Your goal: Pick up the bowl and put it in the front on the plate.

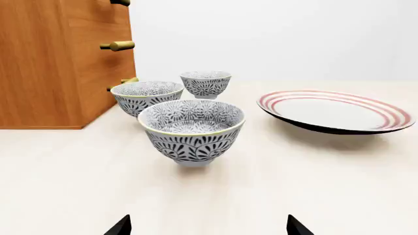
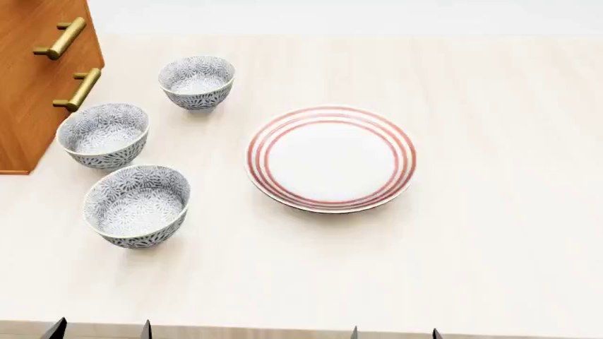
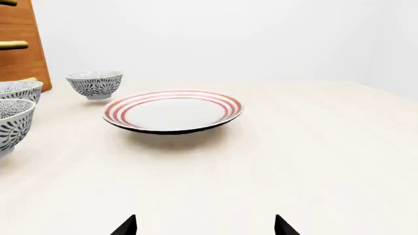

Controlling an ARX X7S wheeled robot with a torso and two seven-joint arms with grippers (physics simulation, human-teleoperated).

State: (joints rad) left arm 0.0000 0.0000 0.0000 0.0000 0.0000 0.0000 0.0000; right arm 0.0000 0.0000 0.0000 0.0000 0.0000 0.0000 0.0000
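The small, deep, round bowl with a dense grey-blue flower pattern and a pale rim (image 2: pixel 138 205) stands upright at the front of the pale wooden table (image 2: pixel 490 233), nearest of a row of three look-alikes and well to the left of the plate. By its look it is glazed ceramic: stiff, smooth and likely slippery, light enough for one arm, but apt to chip if dropped or knocked against its neighbour. Its steep wall and narrow foot suggest the rim is the place to hold, one finger inside and one outside on the side turned away from the next bowl, or the two fingers spanning the wall from above.

The left tool (image 1: pixel 209 227) hangs low just in front of it, fingers spread wide and holding nothing. The right tool (image 3: pixel 205 226) is likewise spread and unladen, facing the plate.

Just behind the front bowl sits the second patterned bowl (image 2: pixel 103 135), close but apart. Further right lies the wide, flat white plate with three red-pink rings round its rim (image 2: pixel 331 159), with nothing on it. The third patterned bowl (image 2: pixel 197 82) stands farthest back, beside the brown wooden drawer cabinet with brass handles (image 2: pixel 33 85).
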